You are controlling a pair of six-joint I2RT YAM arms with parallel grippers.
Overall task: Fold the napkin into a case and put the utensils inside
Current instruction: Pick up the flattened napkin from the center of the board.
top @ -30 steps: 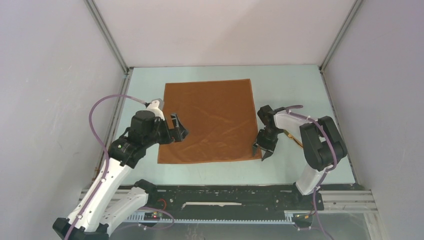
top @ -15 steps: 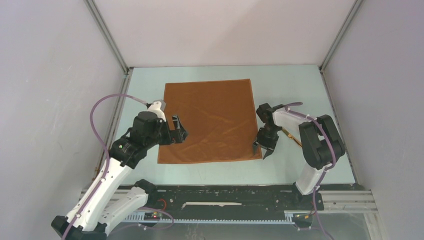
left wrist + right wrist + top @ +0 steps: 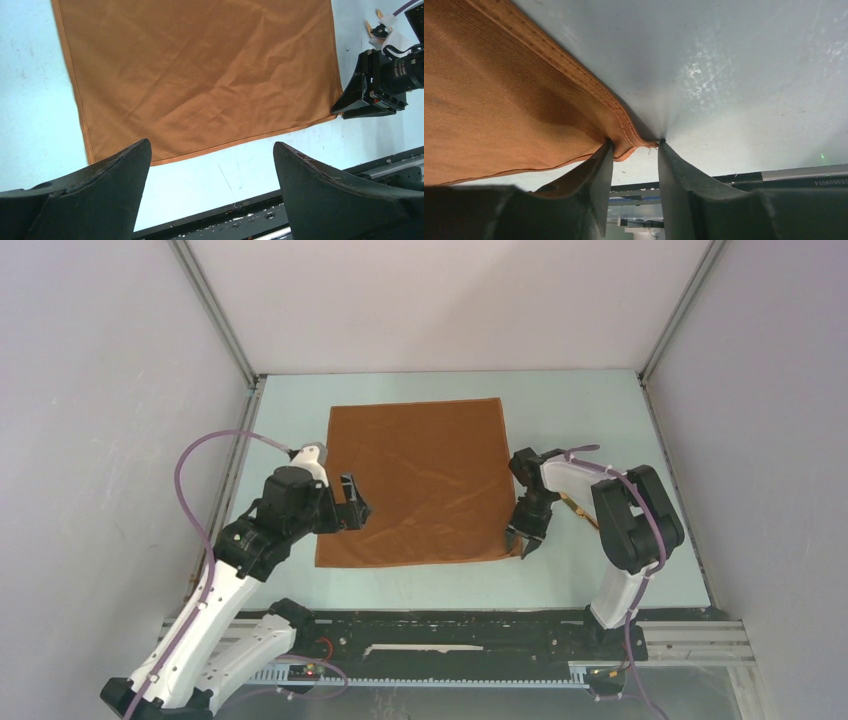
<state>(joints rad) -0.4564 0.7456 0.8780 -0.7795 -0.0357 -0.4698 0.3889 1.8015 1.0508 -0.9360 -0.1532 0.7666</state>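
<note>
Napkin (image 3: pixel 420 480) from the overhead view lies flat and unfolded on the table (image 3: pixel 600 410), a square with no long axis, its edges running square to the arms; no case is formed yet. At the napkin's near right corner sits the right gripper (image 3: pixel 524 543), while the left gripper (image 3: pixel 352 510) hangs over the napkin's left edge, short of its near left corner. Right of the napkin, just beyond its right edge, a sliver of the golden utensils (image 3: pixel 576 506) shows, mostly hidden by the right arm. From the left wrist, the left gripper's jaws stand wide apart and grasp nothing, with the napkin's near edge below and between them and the whole cloth spreading away beyond. From the right wrist, the right gripper is closing around the napkin's corner hem, the cloth bunched and touching both fingers. The coming fold looks to turn on this: all of the napkin lies left of and beyond the right gripper, so the near right corner would travel across the napkin, and the right arm is the nearer one for it. No brand or label is readable; small digits on the rail below the napkin's near edge are too faint to make out
</note>
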